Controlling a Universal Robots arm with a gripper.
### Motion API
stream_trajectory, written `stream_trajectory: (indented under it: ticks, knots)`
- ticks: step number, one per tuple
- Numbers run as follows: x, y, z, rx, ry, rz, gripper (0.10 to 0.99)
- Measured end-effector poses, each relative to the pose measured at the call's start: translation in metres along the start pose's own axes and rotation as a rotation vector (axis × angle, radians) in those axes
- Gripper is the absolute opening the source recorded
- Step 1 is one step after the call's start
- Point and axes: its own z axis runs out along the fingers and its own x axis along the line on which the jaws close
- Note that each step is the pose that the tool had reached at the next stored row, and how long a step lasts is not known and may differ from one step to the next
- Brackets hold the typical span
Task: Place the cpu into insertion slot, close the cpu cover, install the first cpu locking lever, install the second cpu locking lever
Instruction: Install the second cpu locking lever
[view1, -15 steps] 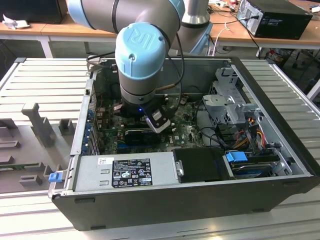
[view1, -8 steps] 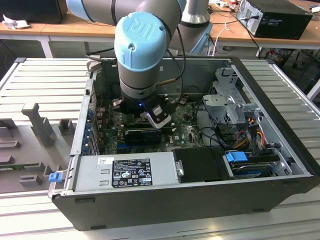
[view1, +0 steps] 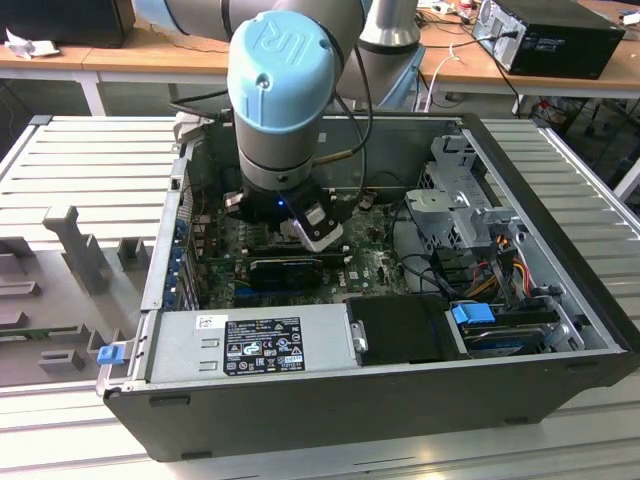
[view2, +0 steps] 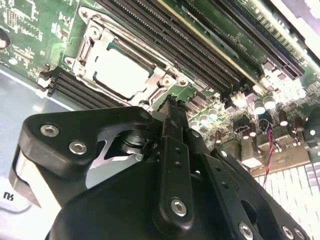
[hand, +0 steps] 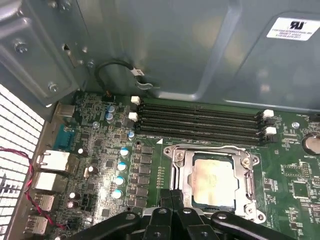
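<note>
Gripper (view2: 171, 102) fingers pressed together, holding nothing, just off the insertion slot (hand: 212, 181). cpu (hand: 213, 179) seated, cpu cover (hand: 182, 172) down, centre-right in first wrist view.

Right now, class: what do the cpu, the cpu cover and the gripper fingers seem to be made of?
The cpu: a bright pale cream face, probably metal, shiny with faint smudges. The cpu cover: thin silvery sheet metal that catches light along its edges. The gripper fingers: matte black, bolted with bright screws; whether painted metal or hard plastic is unclear.
</note>
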Motion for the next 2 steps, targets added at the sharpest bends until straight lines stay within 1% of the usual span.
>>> stream_trajectory:
  ticks: [2]
  knots:
    - [-0.0001,0.0017,-0.0039,0.000,0.0000,0.000,0.106]
